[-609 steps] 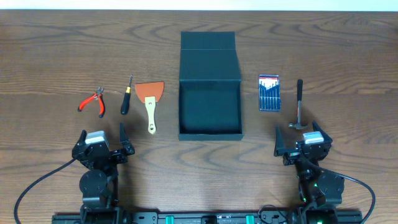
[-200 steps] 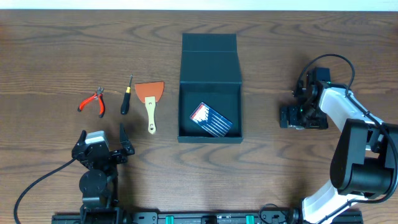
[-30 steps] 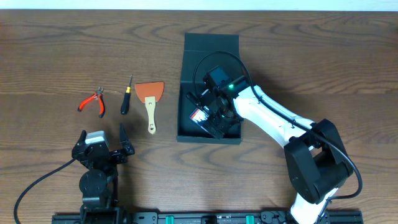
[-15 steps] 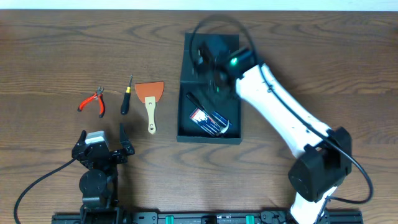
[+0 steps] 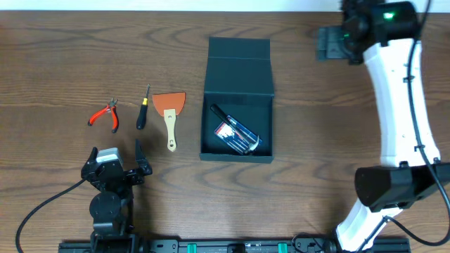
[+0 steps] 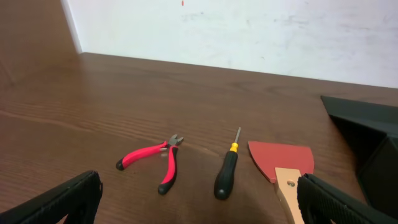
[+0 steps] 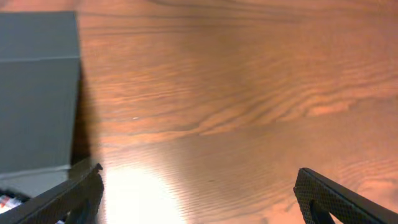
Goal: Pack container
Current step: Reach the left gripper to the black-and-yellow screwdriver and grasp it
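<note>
Dark teal-green square cardboard box [image 5: 238, 67] is sitting open, centred on the brown wooden table [image 5: 63, 49]; my right gripper [image 7: 199, 193] is hovering off its far-right corner, left gripper [image 6: 199, 202] sitting nearside, both gaping wide, empty.

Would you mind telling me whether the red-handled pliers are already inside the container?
No, the red-handled pliers lie on the table well left of the container, next to the screwdriver.
</note>
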`<state>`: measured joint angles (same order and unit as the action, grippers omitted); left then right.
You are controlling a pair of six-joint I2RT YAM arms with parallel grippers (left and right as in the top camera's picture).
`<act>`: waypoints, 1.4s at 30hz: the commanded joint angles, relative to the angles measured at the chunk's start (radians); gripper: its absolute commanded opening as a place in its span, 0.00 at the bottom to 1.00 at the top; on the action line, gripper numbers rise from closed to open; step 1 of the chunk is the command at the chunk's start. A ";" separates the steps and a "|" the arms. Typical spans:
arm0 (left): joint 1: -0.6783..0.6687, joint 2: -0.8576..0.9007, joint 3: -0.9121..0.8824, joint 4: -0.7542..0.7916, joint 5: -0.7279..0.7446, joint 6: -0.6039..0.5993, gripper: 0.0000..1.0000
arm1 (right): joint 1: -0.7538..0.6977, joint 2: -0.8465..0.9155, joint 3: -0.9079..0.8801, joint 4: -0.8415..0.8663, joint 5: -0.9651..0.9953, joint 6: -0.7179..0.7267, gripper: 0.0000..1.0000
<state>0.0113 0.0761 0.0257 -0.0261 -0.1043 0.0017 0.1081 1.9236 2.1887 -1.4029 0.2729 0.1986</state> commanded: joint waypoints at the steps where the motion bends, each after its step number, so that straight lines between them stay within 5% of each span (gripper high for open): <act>1: 0.003 -0.006 -0.022 -0.036 -0.011 0.013 0.98 | -0.026 -0.006 0.014 -0.003 -0.037 0.026 0.99; 23: 0.003 -0.006 -0.015 0.013 -0.017 0.029 0.99 | -0.035 -0.006 0.014 -0.004 -0.038 0.026 0.99; 28: 0.003 0.031 0.101 -0.094 -0.003 0.072 0.98 | -0.035 -0.006 0.014 -0.004 -0.038 0.026 0.99; 33: 0.003 0.249 0.319 -0.224 0.007 0.168 0.98 | -0.035 -0.006 0.014 -0.004 -0.038 0.026 0.99; 42: 0.003 0.914 0.829 -0.499 0.007 0.227 0.98 | -0.035 -0.006 0.014 -0.004 -0.038 0.026 0.99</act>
<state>0.0113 0.8284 0.7334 -0.4675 -0.1040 0.1940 0.0761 1.9236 2.1891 -1.4063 0.2352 0.2058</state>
